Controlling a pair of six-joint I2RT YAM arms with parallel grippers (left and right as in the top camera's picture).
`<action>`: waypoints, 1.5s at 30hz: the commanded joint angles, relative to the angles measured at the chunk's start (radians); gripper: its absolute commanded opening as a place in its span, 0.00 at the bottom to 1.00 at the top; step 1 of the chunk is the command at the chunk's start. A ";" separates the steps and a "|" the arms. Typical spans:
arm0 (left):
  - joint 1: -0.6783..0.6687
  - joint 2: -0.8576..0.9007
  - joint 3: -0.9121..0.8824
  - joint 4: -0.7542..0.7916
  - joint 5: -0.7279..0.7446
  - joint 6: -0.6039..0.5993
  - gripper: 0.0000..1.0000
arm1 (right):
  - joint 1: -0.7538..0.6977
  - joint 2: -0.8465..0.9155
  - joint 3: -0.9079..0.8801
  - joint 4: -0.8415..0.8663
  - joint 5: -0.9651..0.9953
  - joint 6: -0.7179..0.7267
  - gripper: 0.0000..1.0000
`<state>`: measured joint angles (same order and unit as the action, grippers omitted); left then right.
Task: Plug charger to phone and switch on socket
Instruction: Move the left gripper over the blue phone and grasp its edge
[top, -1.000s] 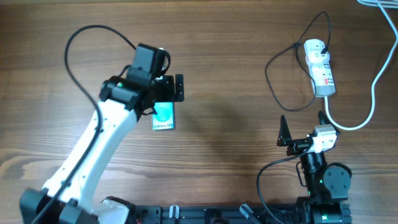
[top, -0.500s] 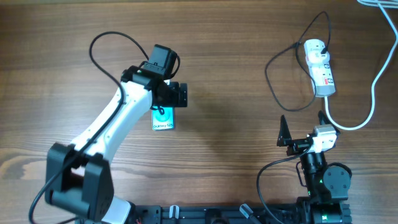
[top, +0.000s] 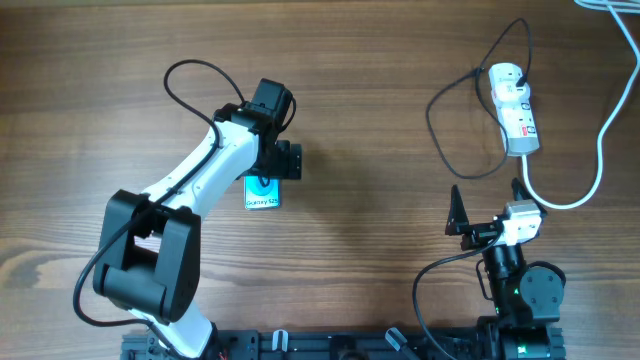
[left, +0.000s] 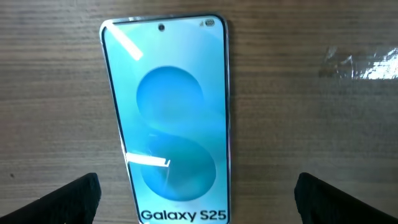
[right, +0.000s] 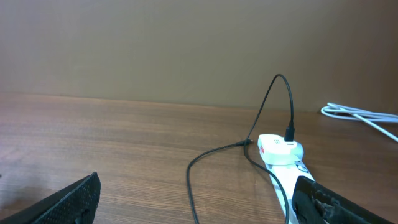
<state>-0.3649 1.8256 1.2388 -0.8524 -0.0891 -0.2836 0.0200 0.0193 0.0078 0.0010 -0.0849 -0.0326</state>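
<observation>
A brown wood-grain tabletop is seen filling the whole overhead frame. In the left wrist view, a small shiny, crinkled patch is seen on it at the upper right. In the right wrist view, a plain tan wall is shown beyond the tabletop's far edge.

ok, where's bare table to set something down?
Free: the wide table stretch between phone and charger loop, and the top-left corner. Crowded: right side, where charger, socket and white cord bunch; left gripper hovers over the phone.
</observation>
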 joint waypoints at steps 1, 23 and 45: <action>-0.002 0.011 -0.014 0.032 -0.036 -0.012 1.00 | -0.003 -0.002 -0.003 0.002 0.010 -0.018 1.00; 0.060 0.013 -0.142 0.216 0.036 -0.016 1.00 | -0.003 -0.002 -0.003 0.002 0.010 -0.017 1.00; 0.060 0.087 -0.194 0.245 0.036 -0.016 0.78 | -0.003 -0.002 -0.003 0.002 0.010 -0.018 1.00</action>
<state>-0.3058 1.8660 1.0855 -0.5827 -0.0830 -0.2939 0.0200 0.0193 0.0078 0.0006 -0.0849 -0.0326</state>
